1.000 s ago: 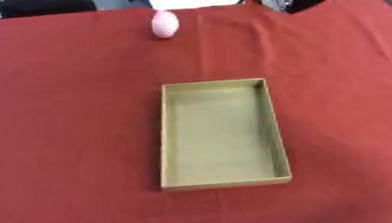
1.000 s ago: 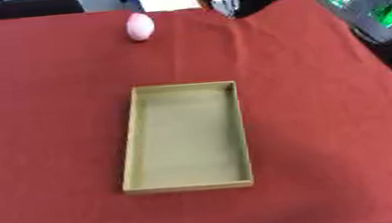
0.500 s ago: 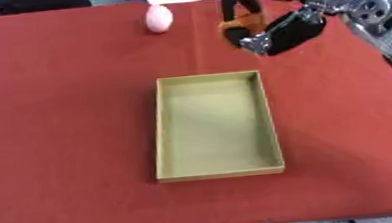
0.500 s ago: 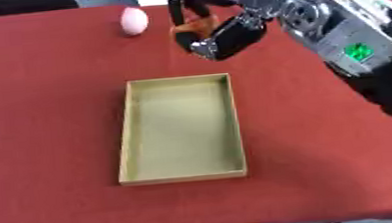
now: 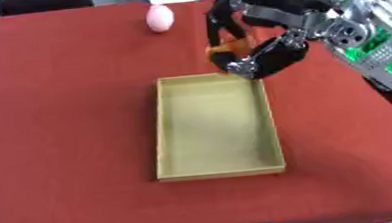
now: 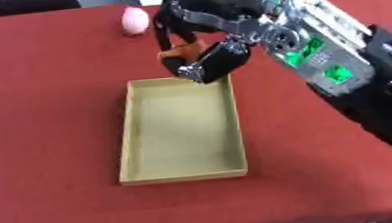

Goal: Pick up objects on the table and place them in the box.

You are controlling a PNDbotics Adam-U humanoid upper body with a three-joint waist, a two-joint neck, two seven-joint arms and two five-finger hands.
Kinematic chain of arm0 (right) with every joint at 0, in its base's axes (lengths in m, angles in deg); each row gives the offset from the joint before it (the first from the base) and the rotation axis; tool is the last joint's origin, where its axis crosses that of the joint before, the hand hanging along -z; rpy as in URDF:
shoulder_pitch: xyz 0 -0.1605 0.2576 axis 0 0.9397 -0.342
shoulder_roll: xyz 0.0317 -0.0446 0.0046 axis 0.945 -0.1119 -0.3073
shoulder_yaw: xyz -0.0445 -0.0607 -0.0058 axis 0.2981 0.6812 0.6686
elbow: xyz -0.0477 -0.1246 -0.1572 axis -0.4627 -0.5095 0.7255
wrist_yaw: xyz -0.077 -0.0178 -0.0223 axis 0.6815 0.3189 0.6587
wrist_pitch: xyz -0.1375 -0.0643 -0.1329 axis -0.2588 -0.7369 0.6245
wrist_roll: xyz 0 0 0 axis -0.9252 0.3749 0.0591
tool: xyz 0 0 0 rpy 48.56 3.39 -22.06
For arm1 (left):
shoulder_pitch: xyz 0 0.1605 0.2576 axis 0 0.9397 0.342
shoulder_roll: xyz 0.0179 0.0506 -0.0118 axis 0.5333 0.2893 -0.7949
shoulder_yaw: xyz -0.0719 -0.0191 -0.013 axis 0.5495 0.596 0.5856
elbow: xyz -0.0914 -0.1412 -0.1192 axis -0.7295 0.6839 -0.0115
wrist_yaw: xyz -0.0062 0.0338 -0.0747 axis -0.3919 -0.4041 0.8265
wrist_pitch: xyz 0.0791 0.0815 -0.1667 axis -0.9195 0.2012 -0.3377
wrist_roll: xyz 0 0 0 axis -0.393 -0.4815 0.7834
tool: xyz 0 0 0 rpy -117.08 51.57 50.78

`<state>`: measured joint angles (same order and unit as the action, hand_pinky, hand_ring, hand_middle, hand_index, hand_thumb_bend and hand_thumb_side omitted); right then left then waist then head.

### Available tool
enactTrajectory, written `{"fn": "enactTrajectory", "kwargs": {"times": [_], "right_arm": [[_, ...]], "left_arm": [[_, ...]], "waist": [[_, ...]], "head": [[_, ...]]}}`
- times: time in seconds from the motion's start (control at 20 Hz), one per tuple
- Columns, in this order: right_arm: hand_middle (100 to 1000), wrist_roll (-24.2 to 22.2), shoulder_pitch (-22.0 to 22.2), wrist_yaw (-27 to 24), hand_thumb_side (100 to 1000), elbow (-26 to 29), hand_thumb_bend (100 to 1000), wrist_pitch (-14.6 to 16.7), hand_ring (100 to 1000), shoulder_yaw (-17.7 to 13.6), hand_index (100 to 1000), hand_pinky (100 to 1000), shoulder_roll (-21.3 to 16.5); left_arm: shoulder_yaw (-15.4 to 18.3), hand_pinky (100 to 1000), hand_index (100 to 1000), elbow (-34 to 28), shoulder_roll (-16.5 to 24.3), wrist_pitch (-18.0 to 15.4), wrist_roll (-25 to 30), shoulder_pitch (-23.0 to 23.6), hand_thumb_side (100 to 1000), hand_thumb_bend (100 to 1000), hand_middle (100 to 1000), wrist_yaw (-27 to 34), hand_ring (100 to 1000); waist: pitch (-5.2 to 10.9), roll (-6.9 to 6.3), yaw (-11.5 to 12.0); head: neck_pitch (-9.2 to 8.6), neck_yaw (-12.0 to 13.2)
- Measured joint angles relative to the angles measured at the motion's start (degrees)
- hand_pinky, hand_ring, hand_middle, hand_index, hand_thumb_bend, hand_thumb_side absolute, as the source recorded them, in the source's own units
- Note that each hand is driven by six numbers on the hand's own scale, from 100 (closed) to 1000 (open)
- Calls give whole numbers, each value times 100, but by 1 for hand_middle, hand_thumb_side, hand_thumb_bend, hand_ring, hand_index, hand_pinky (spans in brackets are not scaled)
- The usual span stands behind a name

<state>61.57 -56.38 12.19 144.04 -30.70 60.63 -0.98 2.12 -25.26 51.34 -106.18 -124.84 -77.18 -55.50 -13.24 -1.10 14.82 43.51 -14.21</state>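
On the left part of the red table (image 5: 59,119) nothing but cloth shows. Toward the far edge lies a pink egg-shaped object (image 5: 160,17), well apart from everything else. In the middle sits the open tan box (image 5: 216,126), long side running away from the camera, with nothing visible inside. Well above the box's far right corner hangs the right robot hand (image 5: 246,54), fingers curled round a small orange object (image 5: 229,47) that peeks out between the black fingers. Half a second ago this robot hand was farther back, nearer the table's far edge; it has come forward and down, still well above the box rim. The pink object and the box lie as before. The right eye view shows much more of the forearm (image 6: 337,72), with its silver casing and green lights running off to the lower right; the left eye view cuts it at the edge
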Motion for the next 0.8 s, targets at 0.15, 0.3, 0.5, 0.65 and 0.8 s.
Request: {"fn": "enactTrajectory", "kwargs": {"times": [0.15,0.3,0.5,0.65,0.8], "right_arm": [[266,-83,125,83,100,-23,100,20,626,136,446,618,148],[261,-109,297,202,100,-215,141,28,628,253,442,605,382],[262,-28,439,420,100,-584,100,83,629,374,443,604,706],[279,99,479,601,100,-810,100,153,643,448,460,607,836],[297,217,532,716,100,-994,100,225,662,518,479,625,921]], "left_arm": [[0,796,787,0,0,5,-5,16,436,225,652,-7,748],[0,797,787,0,-3,7,-6,22,438,223,651,-8,748],[-1,797,787,0,-7,9,-4,24,438,221,651,-8,747],[-1,797,787,0,-8,11,-3,25,438,219,651,-8,747],[-2,797,787,0,-10,10,3,25,439,219,651,-7,747]], "waist": [[-2,4,29],[-15,9,67],[-22,-3,98],[-23,-5,113],[-30,-9,136]], "head": [[24,8],[29,8],[29,-8],[29,-15],[29,-29]]}}
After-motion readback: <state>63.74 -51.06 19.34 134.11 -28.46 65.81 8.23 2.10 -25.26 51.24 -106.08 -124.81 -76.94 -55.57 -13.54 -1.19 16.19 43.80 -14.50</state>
